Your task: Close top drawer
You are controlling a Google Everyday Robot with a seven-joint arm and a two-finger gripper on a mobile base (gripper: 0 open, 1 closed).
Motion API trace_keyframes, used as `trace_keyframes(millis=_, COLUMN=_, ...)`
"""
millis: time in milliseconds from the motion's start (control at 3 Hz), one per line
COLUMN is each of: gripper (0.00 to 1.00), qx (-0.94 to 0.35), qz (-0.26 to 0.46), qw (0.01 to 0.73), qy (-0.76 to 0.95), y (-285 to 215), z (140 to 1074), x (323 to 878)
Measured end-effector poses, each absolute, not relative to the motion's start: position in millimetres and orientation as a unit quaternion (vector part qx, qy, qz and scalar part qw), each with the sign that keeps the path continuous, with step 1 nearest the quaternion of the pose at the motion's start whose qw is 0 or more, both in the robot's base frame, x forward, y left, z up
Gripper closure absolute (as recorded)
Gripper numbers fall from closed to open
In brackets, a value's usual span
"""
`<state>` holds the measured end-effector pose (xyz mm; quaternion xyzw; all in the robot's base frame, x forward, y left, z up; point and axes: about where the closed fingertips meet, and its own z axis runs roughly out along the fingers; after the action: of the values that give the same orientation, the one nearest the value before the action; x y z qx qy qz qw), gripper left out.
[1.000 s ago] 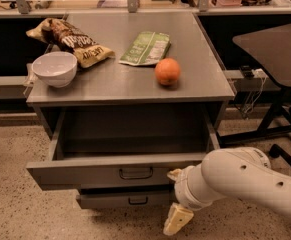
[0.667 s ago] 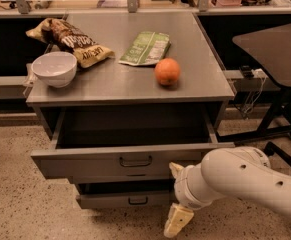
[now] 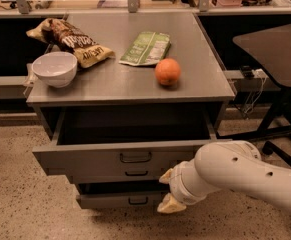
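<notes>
The top drawer (image 3: 85, 160) stands pulled well out from under the grey metal table (image 3: 120, 84), its inside dark and its small bar handle (image 3: 135, 157) facing me. The white arm (image 3: 235, 171) reaches in from the lower right, and the gripper (image 3: 168, 190) sits just below the right end of the drawer's front panel, its two tan fingers (image 3: 166, 176) spread apart and holding nothing. I cannot tell whether they touch the panel. On the tabletop lie a white bowl (image 3: 55, 68), a chip bag (image 3: 70, 41), a green packet (image 3: 146, 48) and an orange (image 3: 167, 71). A lower drawer (image 3: 110, 200) juts out beneath.
</notes>
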<state>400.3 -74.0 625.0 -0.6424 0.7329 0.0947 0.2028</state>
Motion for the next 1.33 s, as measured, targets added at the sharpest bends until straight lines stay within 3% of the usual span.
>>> trace_keyframes(millis=667, gripper=0.89, qx=-0.645, qz=0.101, qw=0.204, qy=0.729, y=-71.7, z=602.0, x=449.8)
trace_keyframes(millis=1000, gripper=0.0, qx=-0.636, qz=0.095, qw=0.206, qy=0.738, y=-77.7, z=595.0, x=470.1)
trace_keyframes(millis=1333, gripper=0.0, qx=-0.621, qz=0.081, qw=0.222, qy=0.747, y=-85.4, z=594.0, x=483.2)
